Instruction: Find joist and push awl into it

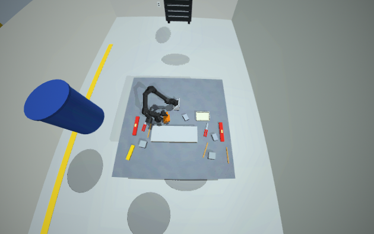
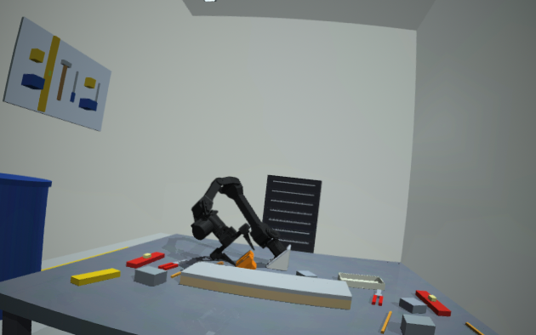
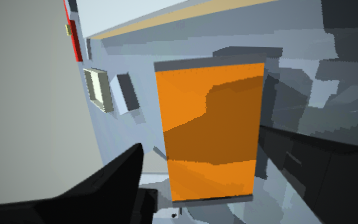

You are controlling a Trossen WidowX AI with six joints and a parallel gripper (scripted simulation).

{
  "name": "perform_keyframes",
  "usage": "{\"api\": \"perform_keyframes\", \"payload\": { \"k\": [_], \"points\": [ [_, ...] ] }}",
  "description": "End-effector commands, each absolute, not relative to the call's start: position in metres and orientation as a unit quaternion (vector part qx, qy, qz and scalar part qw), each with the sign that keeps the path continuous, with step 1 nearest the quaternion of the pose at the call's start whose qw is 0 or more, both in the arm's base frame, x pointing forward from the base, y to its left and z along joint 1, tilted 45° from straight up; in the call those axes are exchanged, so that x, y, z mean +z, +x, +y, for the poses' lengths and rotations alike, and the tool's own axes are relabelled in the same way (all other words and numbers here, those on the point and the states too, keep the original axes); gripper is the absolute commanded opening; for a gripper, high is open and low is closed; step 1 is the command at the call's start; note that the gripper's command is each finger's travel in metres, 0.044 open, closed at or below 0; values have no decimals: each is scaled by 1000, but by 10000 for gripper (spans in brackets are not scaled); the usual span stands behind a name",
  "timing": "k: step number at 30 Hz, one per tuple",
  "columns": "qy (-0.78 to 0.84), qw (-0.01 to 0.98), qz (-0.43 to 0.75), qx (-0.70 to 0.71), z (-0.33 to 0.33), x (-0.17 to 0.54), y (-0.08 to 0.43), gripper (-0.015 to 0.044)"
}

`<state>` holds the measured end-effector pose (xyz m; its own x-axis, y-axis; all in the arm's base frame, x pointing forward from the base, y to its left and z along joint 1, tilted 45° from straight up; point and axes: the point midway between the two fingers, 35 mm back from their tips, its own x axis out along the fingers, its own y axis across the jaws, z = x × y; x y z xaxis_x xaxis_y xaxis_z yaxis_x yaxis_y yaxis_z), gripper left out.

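The orange stud finder [image 1: 167, 117] [image 2: 248, 260] [image 3: 210, 110] has grey ends and stands tilted on the table, behind the left part of the panel. My gripper [image 1: 165, 118] [image 2: 242, 257] [image 3: 199, 139] is open, with one black finger on each side of the stud finder; in the wrist view a gap shows at the left finger. The white floor panel [image 1: 174, 136] [image 2: 268, 281] [image 3: 130, 12] lies on a tan layer. The cream tray [image 1: 202, 111] [image 2: 362, 284] [image 3: 105, 90] is empty, right of the arm. I cannot make out the awl for certain; the joist is hidden.
A grey block [image 1: 186, 117] [image 3: 126, 93] lies between stud finder and tray. Red levels [image 1: 136, 126] [image 1: 221, 132], red-handled pliers [image 1: 144, 127] [image 1: 206, 129] and thin orange sticks [image 1: 149, 130] [image 1: 205, 149] flank the panel. A yellow bar [image 1: 130, 152] [image 2: 95, 277] lies front left.
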<state>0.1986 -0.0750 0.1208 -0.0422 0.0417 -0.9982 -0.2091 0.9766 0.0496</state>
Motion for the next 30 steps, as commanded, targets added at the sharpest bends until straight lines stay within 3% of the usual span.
{"api": "perform_keyframes", "payload": {
  "k": [1, 7, 15, 17, 30],
  "points": [
    [-59, 691, 714, 91, -75, 128, 200, 440],
    [-62, 696, 710, 88, -73, 141, 201, 440],
    [-76, 750, 653, 70, -37, 229, 200, 440],
    [-75, 732, 672, 77, -47, 203, 206, 440],
    [-75, 732, 672, 77, -47, 203, 206, 440]
  ]
}}
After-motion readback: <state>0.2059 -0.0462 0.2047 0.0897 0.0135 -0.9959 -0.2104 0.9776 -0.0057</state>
